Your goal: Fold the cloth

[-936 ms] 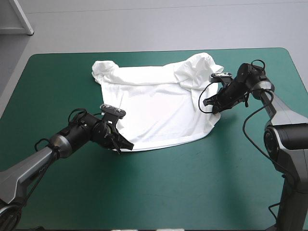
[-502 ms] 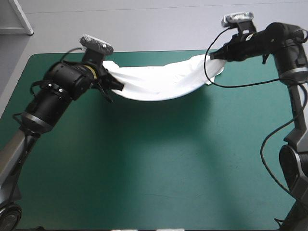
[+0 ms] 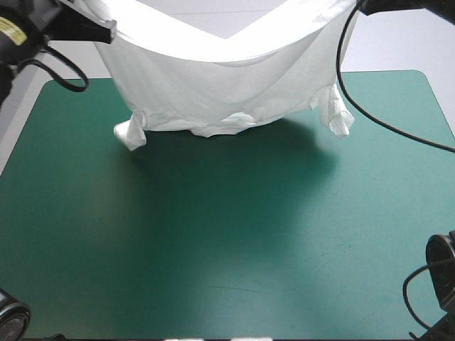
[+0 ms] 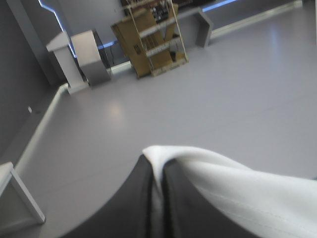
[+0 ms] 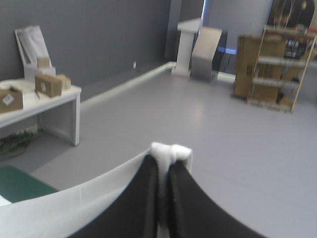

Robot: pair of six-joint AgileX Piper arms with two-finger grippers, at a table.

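Note:
The white T-shirt (image 3: 220, 78) hangs in the air over the far half of the teal-green table (image 3: 227, 241), stretched between both raised arms. Its sleeves dangle at the lower left and lower right, just above the cover. My left gripper (image 4: 157, 168) is shut on the T-shirt, a white fold of hem (image 4: 223, 183) pinched between its black fingers. The right gripper (image 5: 165, 166) is likewise shut on the T-shirt, with a white bunch (image 5: 171, 151) poking out at the fingertips. In the high view both grippers sit at the picture's upper corners, mostly out of sight.
The shirt's shadow (image 3: 234, 156) falls on the cover beneath it. The right arm's base (image 3: 441, 270) stands at the table's near right corner. Both wrist views look level into the room.
Both arms have risen further, lifting the T-shirt from a low sagging band near the far edge to a full hanging sheet. The grippers have mostly left the high view's frame.

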